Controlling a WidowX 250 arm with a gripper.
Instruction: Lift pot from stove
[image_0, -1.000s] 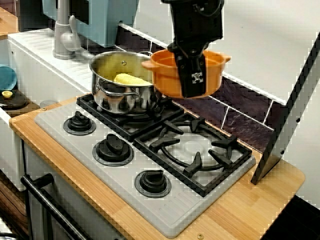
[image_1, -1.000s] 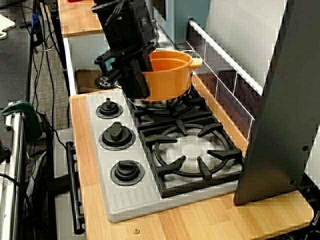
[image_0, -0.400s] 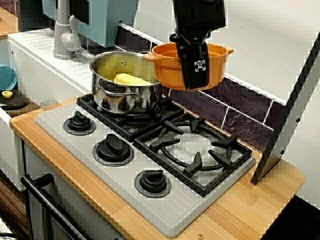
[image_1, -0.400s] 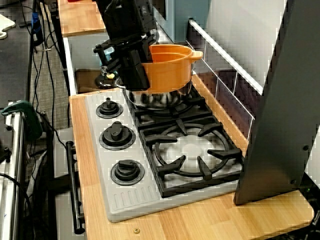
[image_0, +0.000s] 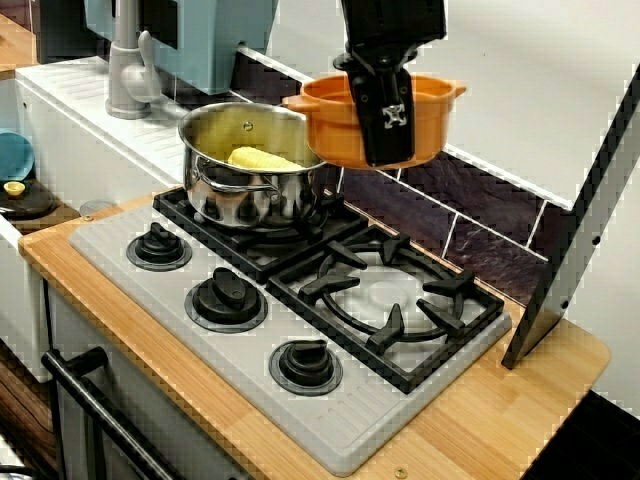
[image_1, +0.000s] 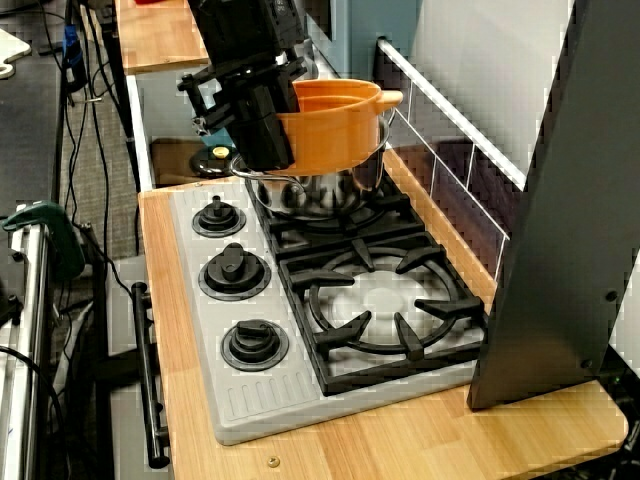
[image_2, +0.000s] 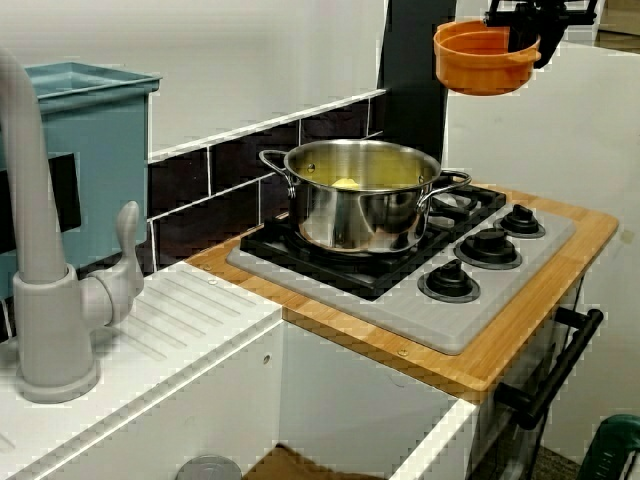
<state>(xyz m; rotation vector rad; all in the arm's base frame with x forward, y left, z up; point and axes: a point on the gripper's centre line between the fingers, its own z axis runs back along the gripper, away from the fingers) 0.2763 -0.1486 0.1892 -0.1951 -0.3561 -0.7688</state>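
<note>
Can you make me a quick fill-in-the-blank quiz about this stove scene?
1. The gripper holds the ____ pot in the air.
2. The steel pot sits on the ____.
3. The stove has ____ black knobs.
4. The food in the steel pot is ____ in color.

Missing words: orange; stove; three; yellow

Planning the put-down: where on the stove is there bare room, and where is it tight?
Free: the front burner grate, between the knobs and the tiled backsplash; also the wooden counter strip along the stove. Crowded: the rear burner holds the steel pot, and the end effector holds the orange pot off to the side of it.
</note>
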